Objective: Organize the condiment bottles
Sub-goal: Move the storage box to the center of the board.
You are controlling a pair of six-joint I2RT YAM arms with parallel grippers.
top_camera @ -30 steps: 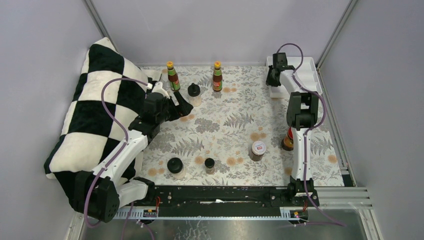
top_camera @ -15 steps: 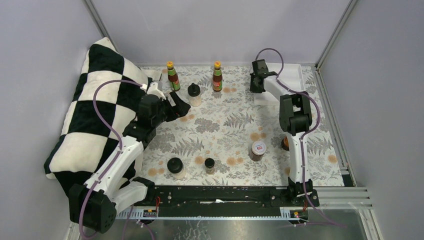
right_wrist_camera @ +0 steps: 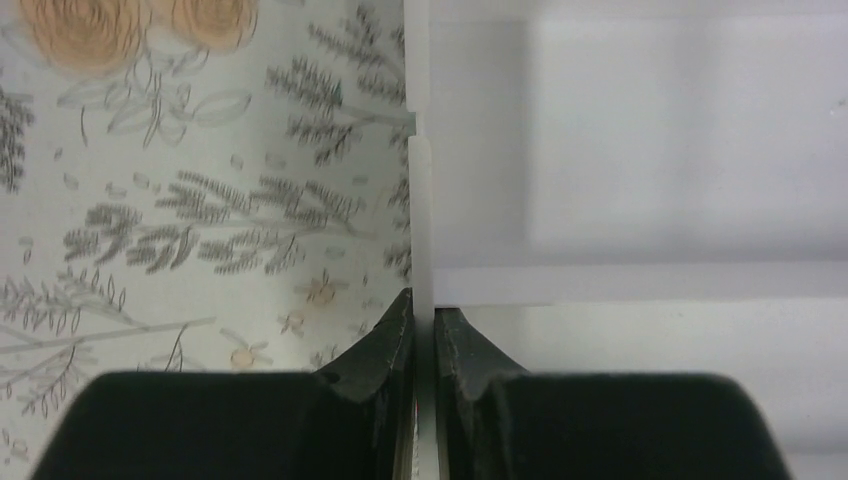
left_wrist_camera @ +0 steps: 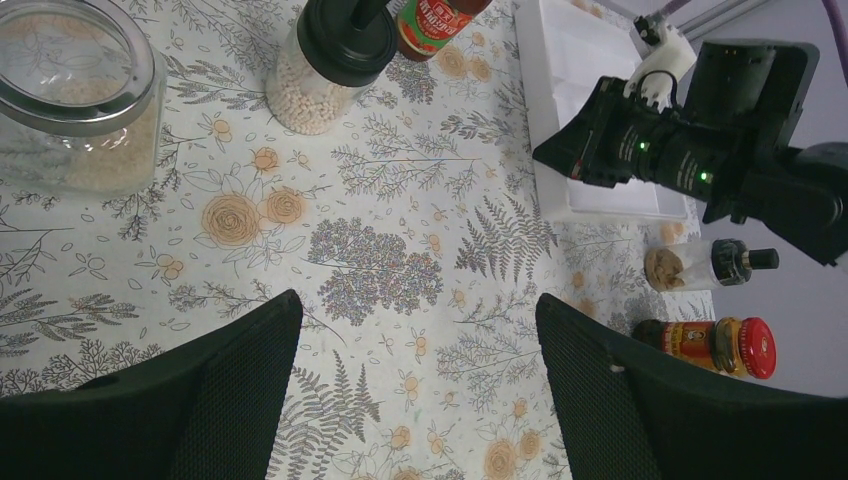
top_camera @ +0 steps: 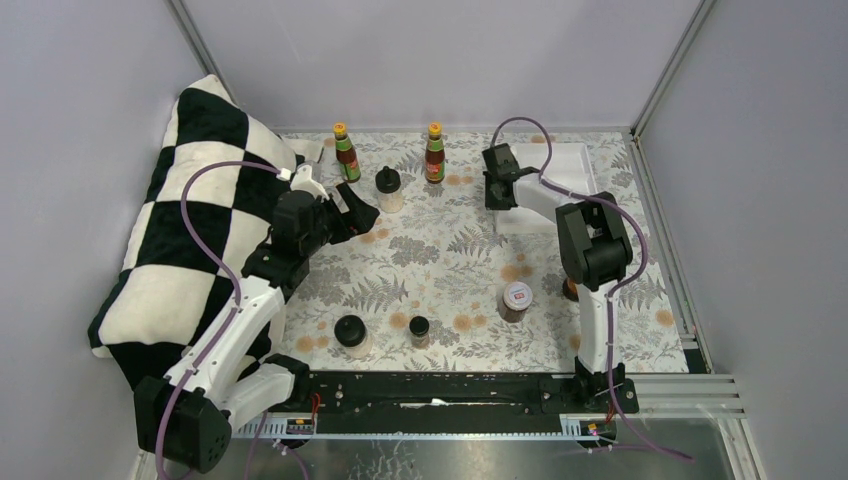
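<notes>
R claw (right_wrist_camera: 424, 330) is clamped shut on the thin left wall of the white rectangular plastic tray (right_wrist_camera: 640, 140), nothing else in it. Tray sits far side, right of centre. L claw (left_wrist_camera: 418, 305) hangs wide open, holding nothing.

Key relation imo: every bottle lies left of or nearer than the tray. Closest to R claw is the tall slim red-sauce bottle w/ orange cap (top_camera: 434, 152), upright, long axis vertical, just to its left. The short clear jar w/ black lid (top_camera: 388, 186) and second orange-capped tall bottle (top_camera: 346, 152) are near L claw, ahead of its fingertips. The short jar w/ red-and-white lid (top_camera: 517, 298) stands near side, closer to R arm.
</notes>
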